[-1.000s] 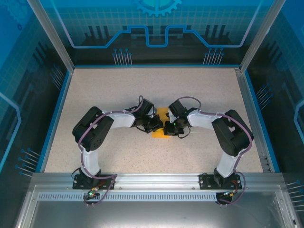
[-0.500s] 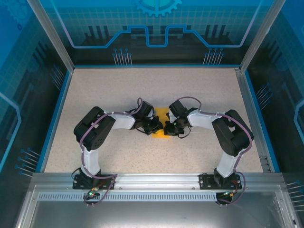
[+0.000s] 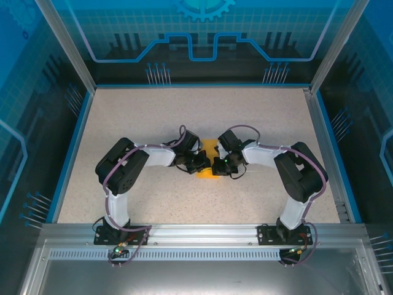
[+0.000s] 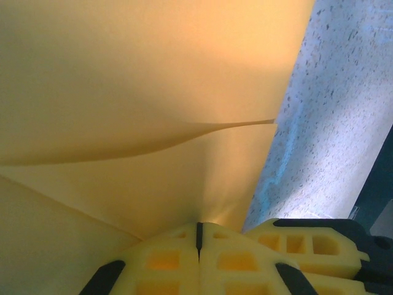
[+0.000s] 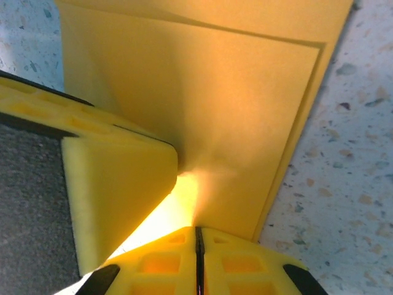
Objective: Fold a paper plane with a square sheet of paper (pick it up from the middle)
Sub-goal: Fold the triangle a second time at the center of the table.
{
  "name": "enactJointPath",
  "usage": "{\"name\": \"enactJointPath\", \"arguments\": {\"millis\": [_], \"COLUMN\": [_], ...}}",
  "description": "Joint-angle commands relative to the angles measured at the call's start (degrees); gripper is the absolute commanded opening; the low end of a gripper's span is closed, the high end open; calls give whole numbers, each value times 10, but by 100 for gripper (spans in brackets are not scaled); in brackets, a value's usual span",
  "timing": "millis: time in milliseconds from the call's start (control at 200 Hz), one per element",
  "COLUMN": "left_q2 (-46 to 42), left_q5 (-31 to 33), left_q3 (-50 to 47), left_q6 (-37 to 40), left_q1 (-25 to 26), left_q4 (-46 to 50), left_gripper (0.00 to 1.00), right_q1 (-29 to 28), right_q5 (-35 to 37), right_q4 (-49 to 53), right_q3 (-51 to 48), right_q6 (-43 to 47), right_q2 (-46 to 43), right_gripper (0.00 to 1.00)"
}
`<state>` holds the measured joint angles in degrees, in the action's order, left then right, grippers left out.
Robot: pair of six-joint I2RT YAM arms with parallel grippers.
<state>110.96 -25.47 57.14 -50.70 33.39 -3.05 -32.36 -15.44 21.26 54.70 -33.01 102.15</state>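
The paper (image 3: pixel 210 147), folded narrow with its long axis running up-down at mid-frame on the worktop (image 3: pixel 153 117), sits between the arms, equally near both: left pincer (image 3: pixel 199 163) clenched on its left side, right pincer (image 3: pixel 218 165) clenched on its right.

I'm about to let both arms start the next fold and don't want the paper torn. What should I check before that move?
1. Left gripper shut on the paper: ok, pads meet with paper at the seam.
2. Right gripper shut on the paper: ok, likewise.
3. Folded layers' edges parallel: ok in the right wrist view.
4. Layers lying flat: not ok, one flap bows up in the left wrist view.
5. Gap between the grippers: cannot tell; from above they nearly meet.
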Motion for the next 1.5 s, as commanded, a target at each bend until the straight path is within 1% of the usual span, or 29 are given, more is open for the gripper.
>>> {"name": "enactJointPath", "arguments": {"millis": [0, 205, 645, 755, 835, 980, 1095, 1115, 1196, 1271, 1386, 1496], "left_q2": [14, 11, 19, 15, 0, -38, -74, -80, -102, -119, -128, -120], "left_q5": [51, 53, 97, 106, 110, 99, 86, 83, 66, 46, 17, -13], "left_q3": [-25, -22, 38, 51, 66, 88, 73, 67, 43, 16, -26, -51], "left_q6": [39, 58, 96, 106, 118, 129, 121, 119, 107, 95, 72, 47], "left_q1": [-42, -64, -93, -102, -105, -105, -105, -105, -106, -106, -105, -105], "left_q4": [10, 5, 78, 92, 108, 136, 136, 132, 116, 91, 35, -7], "left_gripper": [5, 6, 6, 6, 7, 13, 20, 21, 28, 35, 42, 50], "right_q1": [1, -1, -2, -3, -3, -3, 4, 7, 22, 42, 78, 92], "right_q5": [93, 93, 95, 86, 65, 25, 24, 25, 24, 17, -9, -47], "right_q4": [86, 85, 86, 85, 89, 102, 84, 79, 59, 48, 33, 33], "right_q3": [-40, -40, -40, -40, -14, 69, 96, 96, 85, 74, 64, 73], "right_q6": [9, 9, 6, 4, 10, 22, 14, 13, 26, 47, 64, 90], "right_q2": [49, 55, 50, 45, 32, -14, -47, -51, -60, -61, -52, -28], "right_gripper": [9, 9, 9, 9, 11, 17, 26, 28, 43, 52, 57, 57]}}
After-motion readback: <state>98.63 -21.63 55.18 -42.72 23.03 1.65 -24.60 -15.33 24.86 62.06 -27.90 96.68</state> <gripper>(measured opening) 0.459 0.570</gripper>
